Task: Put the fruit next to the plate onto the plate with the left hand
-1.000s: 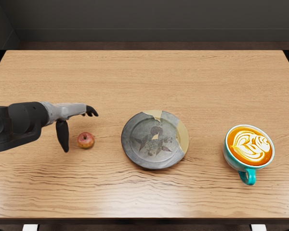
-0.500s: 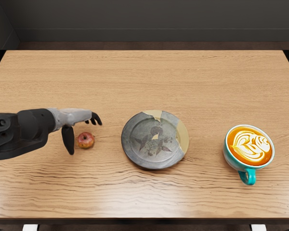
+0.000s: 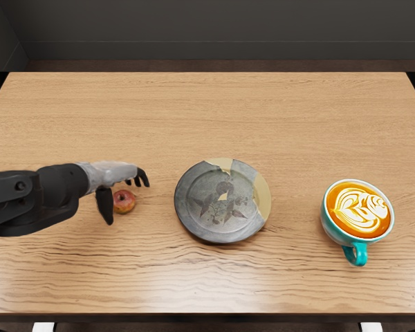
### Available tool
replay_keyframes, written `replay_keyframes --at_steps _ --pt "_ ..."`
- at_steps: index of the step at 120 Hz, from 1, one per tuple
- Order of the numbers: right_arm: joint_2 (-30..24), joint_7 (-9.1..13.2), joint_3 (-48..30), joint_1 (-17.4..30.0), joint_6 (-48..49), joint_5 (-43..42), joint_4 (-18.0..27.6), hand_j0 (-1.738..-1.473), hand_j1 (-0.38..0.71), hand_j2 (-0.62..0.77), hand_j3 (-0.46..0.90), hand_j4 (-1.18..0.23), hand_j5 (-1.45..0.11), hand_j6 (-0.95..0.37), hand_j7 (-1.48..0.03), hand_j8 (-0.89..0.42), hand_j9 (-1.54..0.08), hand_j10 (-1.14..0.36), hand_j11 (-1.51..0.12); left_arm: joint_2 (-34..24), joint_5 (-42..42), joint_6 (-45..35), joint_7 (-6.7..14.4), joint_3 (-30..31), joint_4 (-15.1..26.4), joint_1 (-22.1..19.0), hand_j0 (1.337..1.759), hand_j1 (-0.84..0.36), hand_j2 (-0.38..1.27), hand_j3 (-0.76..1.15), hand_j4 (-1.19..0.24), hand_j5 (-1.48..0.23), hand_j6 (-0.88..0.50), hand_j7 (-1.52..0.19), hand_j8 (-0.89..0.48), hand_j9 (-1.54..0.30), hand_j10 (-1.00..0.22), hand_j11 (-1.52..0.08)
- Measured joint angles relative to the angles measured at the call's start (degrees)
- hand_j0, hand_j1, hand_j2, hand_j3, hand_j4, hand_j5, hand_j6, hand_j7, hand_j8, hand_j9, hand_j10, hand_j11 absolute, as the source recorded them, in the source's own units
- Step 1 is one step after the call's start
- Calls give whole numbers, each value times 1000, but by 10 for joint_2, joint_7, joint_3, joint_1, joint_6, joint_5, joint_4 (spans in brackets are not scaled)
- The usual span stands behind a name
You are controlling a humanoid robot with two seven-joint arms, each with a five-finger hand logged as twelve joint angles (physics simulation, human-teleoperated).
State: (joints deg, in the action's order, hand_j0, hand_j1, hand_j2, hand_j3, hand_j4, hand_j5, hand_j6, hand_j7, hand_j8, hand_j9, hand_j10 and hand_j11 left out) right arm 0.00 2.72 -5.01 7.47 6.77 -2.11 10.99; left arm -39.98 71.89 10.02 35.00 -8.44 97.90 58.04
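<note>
I see the wooden table [image 3: 207,111] filling most of my view, with the grey plate [image 3: 223,201], which has a tan patch along its upper right rim, sitting near the middle. Well to its right stands a teal cup [image 3: 357,214] of coffee with white latte art. My left hand [image 3: 115,175] reaches in from the left on its dark forearm, fingers spread and gripping nothing. The thumb points down just at the left side of the fruit [image 3: 125,201] and the dark fingertips curl above it. The fruit is small and round, red with yellowish patches and a dimple on top. It lies on the table left of the plate, clearly apart from the rim. Compared with a second ago, the hand has slid right, so the thumb now overlaps the fruit's left edge. The fruit, plate and cup have not shifted.
</note>
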Motion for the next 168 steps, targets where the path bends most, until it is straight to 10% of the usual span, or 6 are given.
replay_keyframes --at_steps 168 --pt "0 0 0 0 0 0 0 -1658 -331 -3 0 -15 -20 -15 -20 -15 -20 -15 -20 3 90 -93 0 0 14 -62 1658 -177 95 0 -446 -577 -444 -581 -446 -578 -446 -577"
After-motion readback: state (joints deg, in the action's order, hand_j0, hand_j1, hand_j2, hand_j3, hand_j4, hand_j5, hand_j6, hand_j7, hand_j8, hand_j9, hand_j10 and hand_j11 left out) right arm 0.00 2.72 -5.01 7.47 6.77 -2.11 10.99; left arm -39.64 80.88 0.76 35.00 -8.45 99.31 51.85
